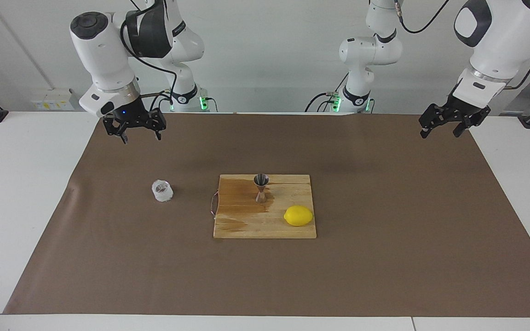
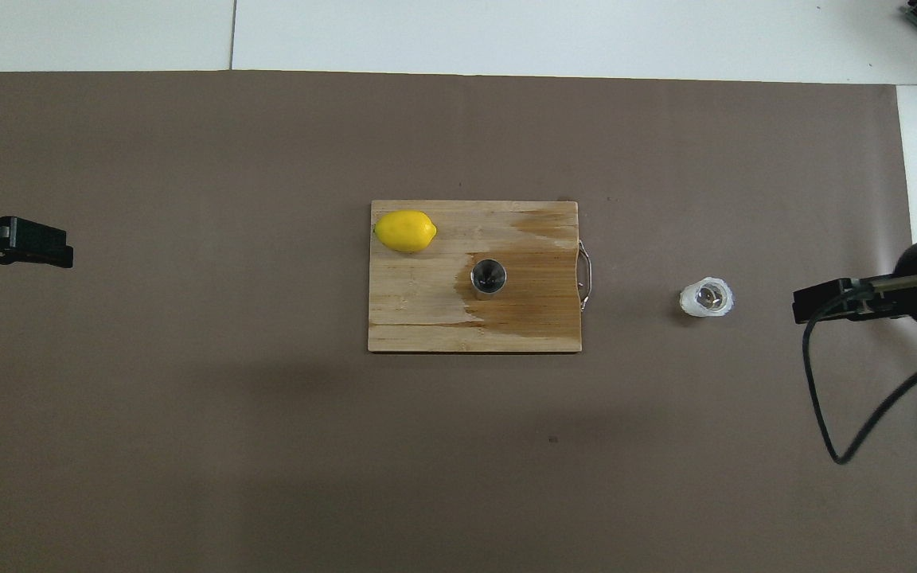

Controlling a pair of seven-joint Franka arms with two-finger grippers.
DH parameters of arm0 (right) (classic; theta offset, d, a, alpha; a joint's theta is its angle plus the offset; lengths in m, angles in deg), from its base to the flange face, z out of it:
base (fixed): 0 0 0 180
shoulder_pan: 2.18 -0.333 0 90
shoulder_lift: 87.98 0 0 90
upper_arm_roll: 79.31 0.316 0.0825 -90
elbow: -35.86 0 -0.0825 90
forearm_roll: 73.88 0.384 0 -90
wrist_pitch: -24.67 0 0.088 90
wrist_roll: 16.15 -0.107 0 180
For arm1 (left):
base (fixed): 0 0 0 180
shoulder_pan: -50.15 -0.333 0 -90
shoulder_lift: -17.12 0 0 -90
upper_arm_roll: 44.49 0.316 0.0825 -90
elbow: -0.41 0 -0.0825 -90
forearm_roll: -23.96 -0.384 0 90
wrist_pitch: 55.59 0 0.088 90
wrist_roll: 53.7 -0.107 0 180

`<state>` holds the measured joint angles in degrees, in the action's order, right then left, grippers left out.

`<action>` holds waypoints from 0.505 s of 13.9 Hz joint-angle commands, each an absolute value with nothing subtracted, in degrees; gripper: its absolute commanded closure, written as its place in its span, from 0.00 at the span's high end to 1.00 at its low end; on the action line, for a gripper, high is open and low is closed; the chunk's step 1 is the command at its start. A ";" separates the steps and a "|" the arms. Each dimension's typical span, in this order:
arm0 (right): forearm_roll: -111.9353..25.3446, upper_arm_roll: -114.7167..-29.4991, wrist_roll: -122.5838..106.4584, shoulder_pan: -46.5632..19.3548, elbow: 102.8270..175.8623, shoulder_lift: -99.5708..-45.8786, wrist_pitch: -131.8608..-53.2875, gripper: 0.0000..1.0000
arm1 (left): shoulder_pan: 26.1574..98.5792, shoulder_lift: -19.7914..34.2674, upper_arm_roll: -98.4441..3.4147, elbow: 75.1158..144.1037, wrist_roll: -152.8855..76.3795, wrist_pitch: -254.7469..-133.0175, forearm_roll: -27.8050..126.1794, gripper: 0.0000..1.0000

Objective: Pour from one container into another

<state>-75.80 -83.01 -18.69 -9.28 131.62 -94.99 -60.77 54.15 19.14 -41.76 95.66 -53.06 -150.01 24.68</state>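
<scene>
The small whitish faceted glass cup (image 1: 162,190) (image 2: 706,298) stands upright on the brown mat, beside the cutting board toward the right arm's end. The steel hourglass jigger (image 1: 261,187) (image 2: 488,278) stands upright on the wooden cutting board (image 1: 246,227) (image 2: 415,314). My right gripper (image 1: 141,137) (image 2: 825,302) hangs open in the air over the mat, fingers pointing down, well apart from the cup and holding nothing. My left gripper (image 1: 440,133) (image 2: 29,245) waits open and empty over the mat's edge at the left arm's end.
A yellow lemon (image 1: 298,215) (image 2: 405,231) lies on the board's corner farther from the robots. A dark wet stain spreads over the board around the jigger. A metal handle (image 2: 584,275) sticks out of the board's edge that faces the cup.
</scene>
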 commanded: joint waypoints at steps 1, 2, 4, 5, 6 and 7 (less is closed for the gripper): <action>-73.97 -83.61 -19.58 -7.20 121.65 -92.20 -52.95 1.00 | 53.67 19.23 -41.85 95.68 -53.08 -149.45 25.37 1.00; -73.97 -83.79 -19.58 -6.75 121.55 -92.28 -52.50 1.00 | 53.67 19.23 -41.85 95.68 -53.08 -149.45 25.28 1.00; -73.88 -83.79 -19.58 -4.83 121.37 -92.28 -52.14 1.00 | 53.67 19.23 -41.85 95.69 -53.08 -149.45 25.28 1.00; -73.88 -83.88 -19.84 -4.12 121.55 -92.46 -52.75 1.00 | 53.67 19.23 -41.85 95.77 -53.08 -149.45 25.28 1.00; -73.88 -83.70 -19.84 -3.59 121.64 -92.72 -53.02 1.00 | 53.67 19.14 -41.85 95.77 -53.08 -149.45 25.37 1.00; -73.80 -83.62 -19.67 -3.50 122.33 -93.07 -53.37 1.00 | 53.75 19.14 -41.85 95.69 -53.08 -149.63 25.28 1.00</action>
